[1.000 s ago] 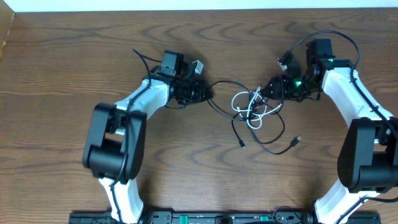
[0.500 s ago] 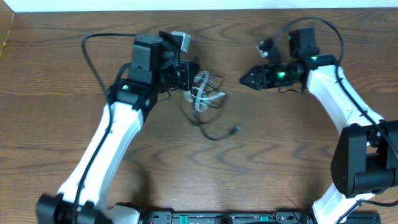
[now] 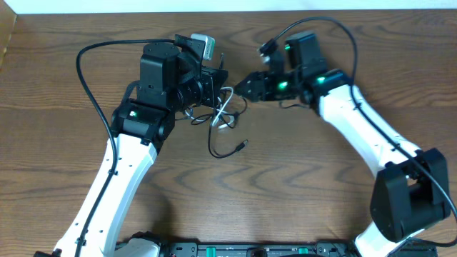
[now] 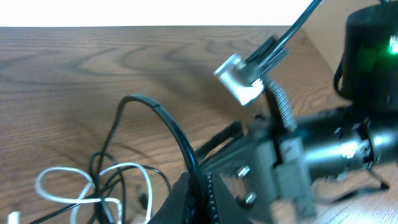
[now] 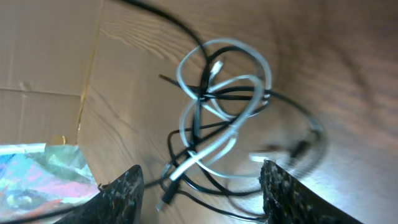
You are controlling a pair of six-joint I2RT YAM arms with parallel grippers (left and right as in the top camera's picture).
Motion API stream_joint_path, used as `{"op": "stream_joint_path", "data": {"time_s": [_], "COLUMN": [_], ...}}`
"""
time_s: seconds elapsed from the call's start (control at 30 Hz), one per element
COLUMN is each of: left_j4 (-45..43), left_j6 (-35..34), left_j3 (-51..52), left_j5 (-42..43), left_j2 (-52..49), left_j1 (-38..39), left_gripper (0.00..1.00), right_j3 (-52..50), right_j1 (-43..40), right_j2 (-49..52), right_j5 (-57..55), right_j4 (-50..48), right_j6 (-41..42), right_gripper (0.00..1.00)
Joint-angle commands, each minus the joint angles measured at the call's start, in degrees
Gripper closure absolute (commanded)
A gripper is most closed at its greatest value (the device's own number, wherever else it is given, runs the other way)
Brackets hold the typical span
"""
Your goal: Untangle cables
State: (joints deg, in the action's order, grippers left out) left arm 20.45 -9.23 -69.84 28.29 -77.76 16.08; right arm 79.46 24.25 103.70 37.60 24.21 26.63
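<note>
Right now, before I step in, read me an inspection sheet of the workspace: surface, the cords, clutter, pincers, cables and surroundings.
Surface: brown wooden table.
Job's things: white cord and black cord looped through each other in one knot; a plug end trails on the wood.
Clutter: nothing seen.
Grippers: left pincer shut on the black cord; right pincer open, facing the knot, contact unclear.
Cables: thick arm wires arch off both arms, apart from the knot.
Surroundings: white strip beyond the far edge; cardboard in the right wrist view.
</note>
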Motion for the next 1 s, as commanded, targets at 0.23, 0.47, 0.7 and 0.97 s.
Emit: {"op": "stream_joint_path", "data": {"time_s": [0.23,0.47,0.7,0.97], "left_j4": [0.74,0.94,-3.76,-2.45], "left_j6": [-2.47,-4.44,-8.35,-12.07], "left_j3": [-0.5,-0.5,-1.51,-1.66], "left_j5": [-0.24,2.14,2.58,2.56], "left_j2": [0.68,0.7,1.05,2.23], "left_j1": [0.13,0.13,-2.95,-11.45], "left_gripper": [0.93,0.93,0.92,0.92], "right_j3": [0.74,0.74,0.74,0.74], "right_j1": [2.89,3.89,3.98,-5.18], "right_j2": [8.61,12.48,15.72,14.49], "right_j5": [-5.03,-2.73,-7.23,-18.16], "right_j4": [-3.15,-8.46,-1.27,11.21], "right_j6": [8.04,8.09,6.47,0.79], "right_gripper": [0.55,0.62,0.99,0.99]}}
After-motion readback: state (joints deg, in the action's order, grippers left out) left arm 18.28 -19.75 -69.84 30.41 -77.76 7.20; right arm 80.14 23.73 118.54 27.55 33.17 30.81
